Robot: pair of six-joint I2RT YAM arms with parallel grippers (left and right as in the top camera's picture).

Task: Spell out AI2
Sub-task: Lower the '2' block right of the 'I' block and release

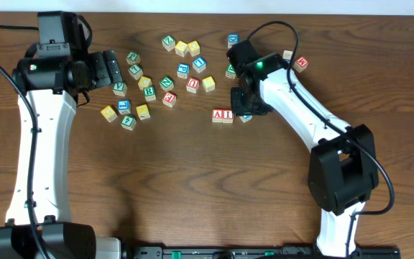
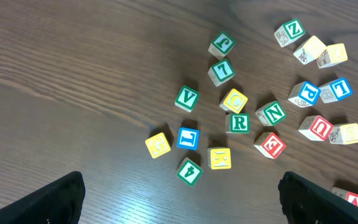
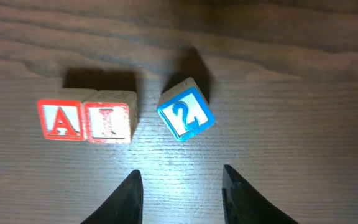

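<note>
The A block (image 3: 61,120) and the I block (image 3: 112,118) are sitting touching at the left of the right wrist picture, starting the word. The 2 block (image 3: 185,112) is lying just right of them, not touching and turned crooked, so it probably needs straightening. The right claw (image 3: 182,196) is hovering at the bottom edge with its fingers apart, holding nothing. The left claw (image 2: 179,202) is also spread apart, over the spare blocks (image 2: 238,123).

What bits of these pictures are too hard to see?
- Overhead view: the 2 is mostly hidden under the right pincer.
- Left wrist view: A and I are cut off by the bottom-right corner.
- Overhead view: the pale cube behind the right arm is too small to read.
</note>
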